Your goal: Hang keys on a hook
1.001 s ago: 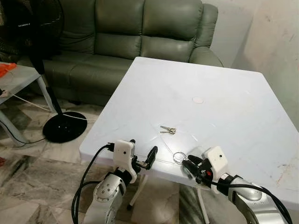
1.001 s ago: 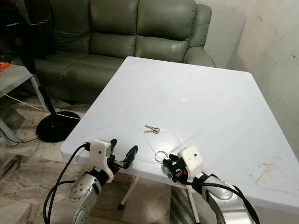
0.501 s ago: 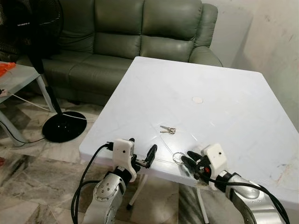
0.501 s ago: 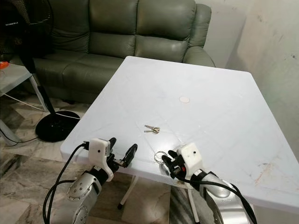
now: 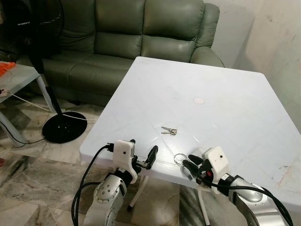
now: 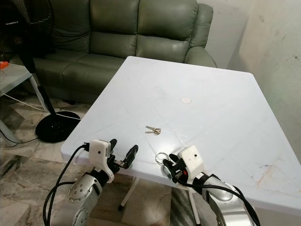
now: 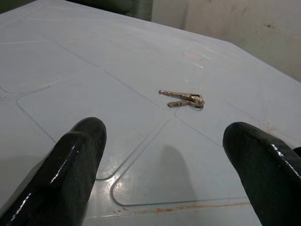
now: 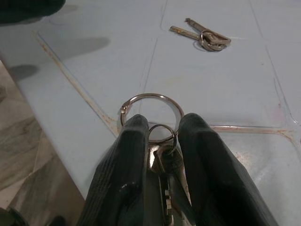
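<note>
Soft, even daylight fills the room, and the white table (image 5: 221,108) shows a mild sheen near its front edge. Shadows are faint. Head views are sharp; the left wrist's near fingers (image 7: 70,165) look slightly blurred, perhaps out of focus.

The white table (image 5: 225,94) stands on a marble floor (image 5: 37,165). A small pair of keys (image 5: 168,131) lies flat near its front middle. A pale round disc (image 5: 199,100) lies farther back, well apart from them.
</note>
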Robot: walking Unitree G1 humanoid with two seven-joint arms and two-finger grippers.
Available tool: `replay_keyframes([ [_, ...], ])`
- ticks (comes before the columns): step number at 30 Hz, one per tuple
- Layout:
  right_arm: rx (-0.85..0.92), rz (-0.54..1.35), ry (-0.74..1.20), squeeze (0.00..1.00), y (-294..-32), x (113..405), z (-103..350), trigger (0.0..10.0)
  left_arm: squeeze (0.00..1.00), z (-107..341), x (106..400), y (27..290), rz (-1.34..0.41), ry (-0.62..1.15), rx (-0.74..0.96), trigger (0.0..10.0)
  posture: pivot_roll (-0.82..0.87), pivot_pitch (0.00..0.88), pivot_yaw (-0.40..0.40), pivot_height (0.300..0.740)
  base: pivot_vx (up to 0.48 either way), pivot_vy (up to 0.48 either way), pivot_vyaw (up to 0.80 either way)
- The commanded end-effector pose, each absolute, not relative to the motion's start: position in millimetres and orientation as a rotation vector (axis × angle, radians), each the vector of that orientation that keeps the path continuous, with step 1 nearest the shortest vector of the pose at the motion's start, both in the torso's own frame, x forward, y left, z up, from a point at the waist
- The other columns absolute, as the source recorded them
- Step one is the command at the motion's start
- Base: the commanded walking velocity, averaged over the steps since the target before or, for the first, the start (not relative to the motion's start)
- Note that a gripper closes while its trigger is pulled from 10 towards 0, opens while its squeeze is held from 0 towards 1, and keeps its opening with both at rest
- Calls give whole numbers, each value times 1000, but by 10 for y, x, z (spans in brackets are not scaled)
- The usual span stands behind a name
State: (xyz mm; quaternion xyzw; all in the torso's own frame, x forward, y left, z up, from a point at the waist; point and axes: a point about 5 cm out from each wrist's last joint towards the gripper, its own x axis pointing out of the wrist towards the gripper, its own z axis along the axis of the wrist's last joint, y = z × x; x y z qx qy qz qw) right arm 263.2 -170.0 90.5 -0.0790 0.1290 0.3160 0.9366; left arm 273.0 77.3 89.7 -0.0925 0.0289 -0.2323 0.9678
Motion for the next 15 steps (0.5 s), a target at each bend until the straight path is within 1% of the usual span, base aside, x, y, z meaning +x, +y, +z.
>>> replay_keyframes([
  [1,-181,664,267,0,-1704,2617,922,10000,0,934,2728,724,-471,50,-207,10000,3,79,-66,740,0,0,0],
  [12,-203,677,253,0,-1670,2607,914,10000,0,940,2730,724,-467,49,-209,10000,7,80,-70,740,0,0,0],
  [13,-196,682,247,667,-1666,2607,917,10000,0,940,2730,724,-467,48,-209,10000,7,80,-70,740,0,0,0],
  [14,-196,682,247,667,-1666,2607,917,10000,0,940,2730,724,-467,48,-209,10000,7,80,-70,740,0,0,0],
  [15,-196,679,244,1000,-1668,2608,919,10000,0,940,2729,723,-466,48,-210,10000,8,80,-71,740,0,0,0],
])
